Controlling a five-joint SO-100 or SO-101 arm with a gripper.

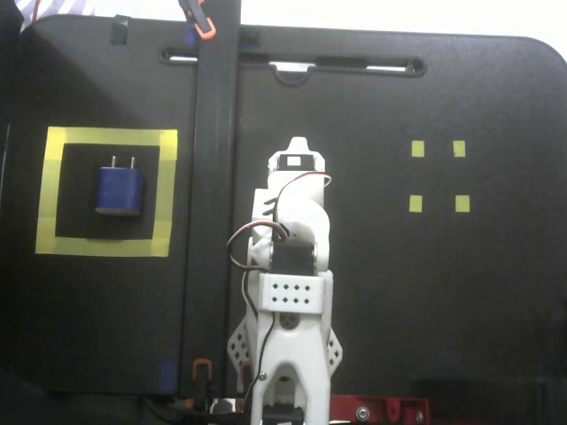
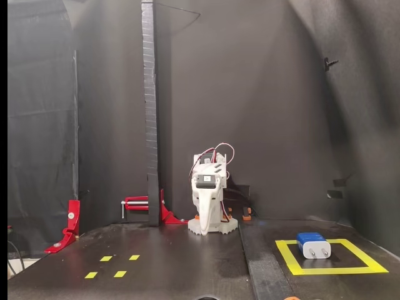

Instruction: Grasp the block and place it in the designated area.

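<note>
Now the block (image 1: 120, 190) lies flat inside the designated area (image 1: 105, 248), prongs toward the far edge in the top-down fixed view. The gripper (image 2: 205, 220) is folded down at the arm's base on the counter (image 1: 443, 292), its fingers apparently together, holding nothing.

Block (image 1: 120, 190) inside yellow tape square (image 1: 104, 139)
</note>
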